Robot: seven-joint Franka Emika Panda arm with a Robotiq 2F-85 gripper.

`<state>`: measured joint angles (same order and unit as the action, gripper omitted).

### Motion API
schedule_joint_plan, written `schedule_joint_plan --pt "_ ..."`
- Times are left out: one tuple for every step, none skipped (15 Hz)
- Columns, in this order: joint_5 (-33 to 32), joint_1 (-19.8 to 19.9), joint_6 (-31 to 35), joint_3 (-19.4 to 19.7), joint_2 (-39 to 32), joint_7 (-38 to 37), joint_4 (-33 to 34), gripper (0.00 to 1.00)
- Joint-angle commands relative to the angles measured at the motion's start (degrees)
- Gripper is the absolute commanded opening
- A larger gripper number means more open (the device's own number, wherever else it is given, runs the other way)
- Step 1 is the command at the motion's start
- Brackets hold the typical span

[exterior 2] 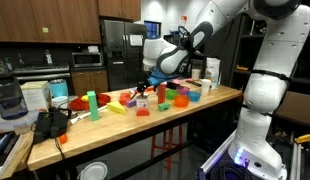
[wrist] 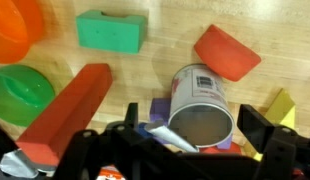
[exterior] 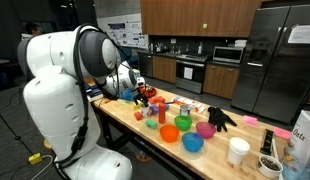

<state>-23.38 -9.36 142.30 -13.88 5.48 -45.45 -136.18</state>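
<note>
In the wrist view a silver tin can (wrist: 200, 105) with a printed label points its open mouth at the camera, its lid flap bent aside. It rests against a purple block (wrist: 158, 108). My gripper (wrist: 195, 135) is open, one finger on each side of the can with a gap at both sides. Around the can lie a long red block (wrist: 65, 110), a green block (wrist: 110, 30), a red wedge (wrist: 227, 52) and a yellow block (wrist: 282, 105). In both exterior views the gripper (exterior: 143, 93) (exterior 2: 145, 86) hangs low over the toys on the wooden table (exterior: 125, 125).
An orange bowl (wrist: 15, 30) and a green bowl (wrist: 17, 90) sit at the left of the wrist view. In an exterior view, coloured bowls (exterior: 192, 144), a black glove (exterior: 221, 118) and a white cup (exterior: 238, 150) fill the table's near end. Kitchen cabinets stand behind.
</note>
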Motion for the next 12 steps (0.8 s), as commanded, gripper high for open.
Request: schedule_joint_plan --pt "0.17 0.16 2.14 -0.06 -0.05 1.26 -0.08 1.00" --pt "0.22 0.19 3.81 0.00 -0.12 2.12 -0.20 1.00" --pt "0.18 0.20 4.54 0.04 -0.25 2.50 -0.24 1.00" --pt "0.19 0.19 4.84 0.07 -0.36 2.67 -0.24 1.00" --pt "0.19 0.18 4.95 0.10 -0.43 2.74 -0.24 1.00" --pt "0.19 0.18 5.02 0.12 -0.49 2.79 -0.24 1.00" --pt "0.19 0.17 5.07 0.13 -0.54 2.83 -0.24 1.00" --pt "0.19 0.17 5.11 0.13 -0.55 2.86 -0.24 1.00" --pt "0.61 0.14 7.06 0.36 -0.70 4.23 -0.59 1.00" --pt "-0.89 0.39 9.29 0.48 -0.87 4.54 -0.89 1.00" --pt "-2.63 0.70 13.72 0.73 -1.28 5.72 -1.38 1.00" --pt "-5.70 1.27 17.38 0.83 -1.77 5.83 -1.45 1.00"
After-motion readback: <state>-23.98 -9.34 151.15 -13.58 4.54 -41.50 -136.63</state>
